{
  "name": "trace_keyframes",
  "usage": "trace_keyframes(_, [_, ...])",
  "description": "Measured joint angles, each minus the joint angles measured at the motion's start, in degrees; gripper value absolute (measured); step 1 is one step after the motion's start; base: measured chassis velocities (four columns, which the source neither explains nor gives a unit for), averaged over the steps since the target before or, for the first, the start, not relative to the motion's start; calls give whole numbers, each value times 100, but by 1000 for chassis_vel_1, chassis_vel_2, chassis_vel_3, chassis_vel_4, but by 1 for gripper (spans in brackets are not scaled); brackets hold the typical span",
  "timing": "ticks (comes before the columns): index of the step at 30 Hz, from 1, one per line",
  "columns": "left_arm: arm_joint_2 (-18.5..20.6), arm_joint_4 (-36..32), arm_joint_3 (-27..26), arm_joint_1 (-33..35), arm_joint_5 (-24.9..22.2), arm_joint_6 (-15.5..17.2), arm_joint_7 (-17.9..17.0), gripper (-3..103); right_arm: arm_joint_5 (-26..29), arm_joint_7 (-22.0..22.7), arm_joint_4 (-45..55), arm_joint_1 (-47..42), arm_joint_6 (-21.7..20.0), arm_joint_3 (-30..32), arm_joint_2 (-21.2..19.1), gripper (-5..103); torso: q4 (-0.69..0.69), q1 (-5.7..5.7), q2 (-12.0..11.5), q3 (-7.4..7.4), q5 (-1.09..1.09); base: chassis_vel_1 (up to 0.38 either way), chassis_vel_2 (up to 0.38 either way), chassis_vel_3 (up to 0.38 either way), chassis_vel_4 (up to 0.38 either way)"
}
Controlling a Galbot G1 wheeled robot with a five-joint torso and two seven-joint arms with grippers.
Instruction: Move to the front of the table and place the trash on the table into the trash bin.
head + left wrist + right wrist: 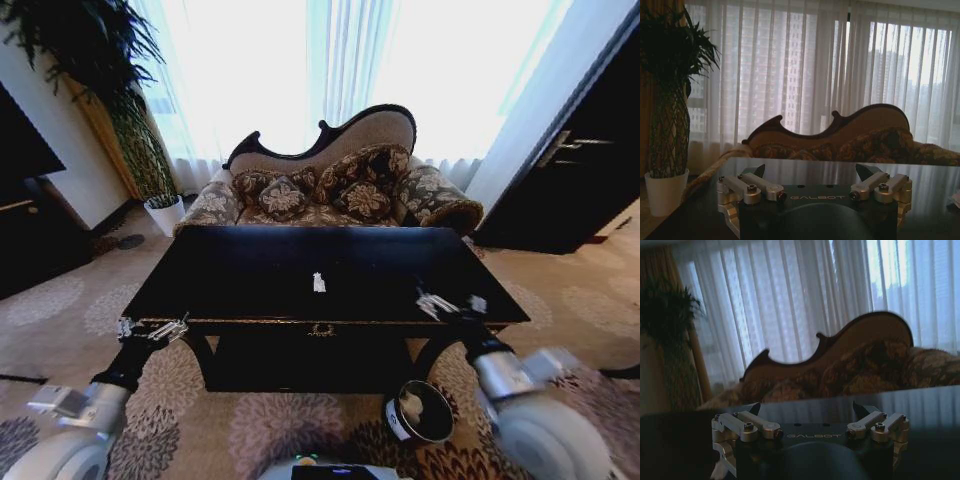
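Sheer curtains [330,70] and a floral sofa [330,185] back the head view, where the glossy black table [250,270] carries a small white scrap [319,283] near its front middle — the left gripper [152,328] sits at the front-left corner, the right gripper [447,303] over the front-right edge, and the black trash bin [421,412] stands on the carpet below with white trash inside. From the left wrist, that gripper [810,175] shows its fingers spread wide and empty above the tabletop, a potted plant [667,115] beside the curtains. From the right wrist, its gripper [807,411] is likewise wide apart, holding nothing — the sofa beyond.
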Motion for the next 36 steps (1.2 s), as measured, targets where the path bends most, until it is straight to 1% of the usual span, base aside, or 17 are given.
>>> trace_keyframes(3, [0, 0, 0, 0, 0, 0, 0, 100, 99, 117, 1, -2, -154, 33, -183, 100, -2, 0, 0, 0, 1, 0, 0, 0, 0])
trace_keyframes(4, [0, 0, 1, 0, 0, 0, 0, 100, 156, 304, 1, 164, -287, -90, -533, 100, -7, 0, 0, 0, 1, 0, 0, 0, 0])
trace_keyframes(5, [0, 0, 0, 0, 0, 0, 0, 100, 180, 360, -6, 279, -325, -165, -668, 100, -6, 0, 0, 0, 2, 0, 0, 0, 0])
trace_keyframes(7, [0, 0, 0, 0, 0, 0, 1, 100, 432, 545, -226, 812, -498, -433, -1258, 100, -1, 0, 0, 0, 2, 0, 0, 0, 0])
trace_keyframes(8, [0, 0, 0, 0, 0, 0, 1, 100, 432, 545, -226, 812, -498, -433, -1258, 100, -1, 0, 0, 0, 2, 0, 0, 0, 0])
trace_keyframes(13, [0, 0, 0, 0, 0, 0, -1, 100, 1170, 725, -956, 1656, -576, -829, -2336, 100, -2, 1, 0, 0, 0, 0, 0, 0, 0])
trace_keyframes(14, [0, 0, 0, 0, 0, 0, -1, 100, 1170, 725, -956, 1656, -576, -829, -2336, 100, -2, 1, 0, 0, 0, 0, 0, 0, 0])
trace_keyframes(16, [0, 0, 0, 0, 0, 0, 1, 100, 1661, 807, -1171, 2082, -608, -1193, -2638, 100, -3, 0, 0, 0, 1, 0, 0, 0, 0])
trace_keyframes(18, [0, 0, 0, 0, 0, 0, 1, 100, 2194, 963, -1465, 3049, -660, -2079, -2897, 100, -3, 0, 0, -1, 0, 0, 0, 0, 0])
trace_keyframes(19, [0, 0, 0, 0, 0, 0, 1, 100, 2194, 963, -1465, 3049, -660, -2079, -2897, 100, -3, 0, 0, -1, 0, 0, 0, 0, 0])
trace_keyframes(22, [0, 0, 0, 0, 0, 0, 0, 100, 2669, 1185, -1769, 4705, -763, -3635, -2934, 100, -2, 0, 0, 0, 2, 0, 0, 0, 0])
trace_keyframes(23, [0, 0, 0, 0, 0, 0, 1, 100, 2727, 1225, -1816, 5140, -790, -4008, -2886, 100, -3, 1, 0, 0, 1, 0, 0, 0, 0])
trace_keyframes(24, [0, 0, 0, 0, 0, 0, 1, 100, 2727, 1225, -1816, 5140, -790, -4008, -2886, 100, -3, 1, 0, 0, 1, 0, 0, 0, 0])
trace_keyframes(27, [0, 0, 0, 0, 0, 0, -1, 100, 2910, 1454, -1984, 6586, -902, -5375, -2562, 100, -2, 0, 1, 0, 1, 0, 0, 0, 0])
trace_keyframes(28, [0, 0, 0, 0, 0, 0, -1, 100, 2910, 1454, -1984, 6586, -902, -5375, -2562, 100, -2, 0, 1, 0, 1, 0, 0, 0, 0])
trace_keyframes(31, [0, 0, 0, 0, -1, 0, 0, 100, 3029, 1590, -2007, 7250, -998, -6080, -2310, 100, -1, 0, 0, 0, -1, 0, 0, 0, 0])
trace_keyframes(36, [0, 0, 0, 0, 0, 0, 0, 100, 2948, 1606, -2028, 7538, -1041, -6598, -2117, 100, -4, 0, 1, -1, 1, 0, 0, 0, 0])
